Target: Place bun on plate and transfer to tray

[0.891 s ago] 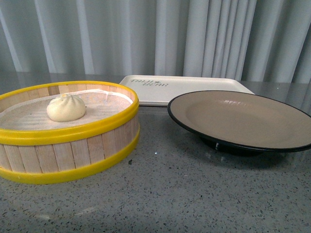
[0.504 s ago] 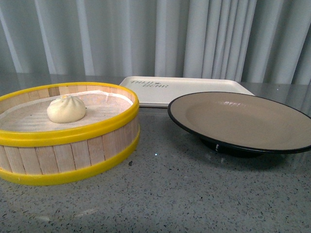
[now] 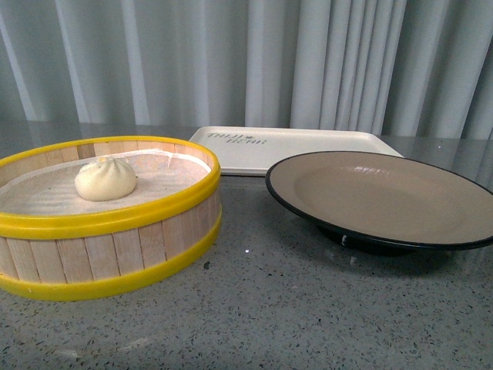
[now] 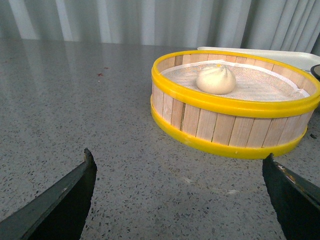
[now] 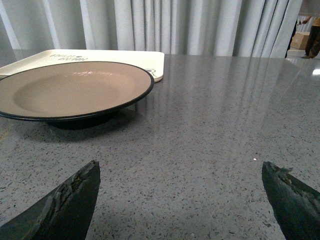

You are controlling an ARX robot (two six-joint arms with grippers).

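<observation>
My left claw (image 4: 179, 156) and right claw (image 5: 180, 163) gape empty while the pleated cream-white steamed bun (image 3: 105, 179) sits inside the yellow-rimmed wooden steamer basket (image 3: 115, 231), whose raised wall I might clip reaching in.

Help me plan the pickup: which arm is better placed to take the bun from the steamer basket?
Left, probably. The left pincer, open, faces the steamer basket with the bun straight ahead; the right pincer, also open, faces the empty plate instead.
</observation>
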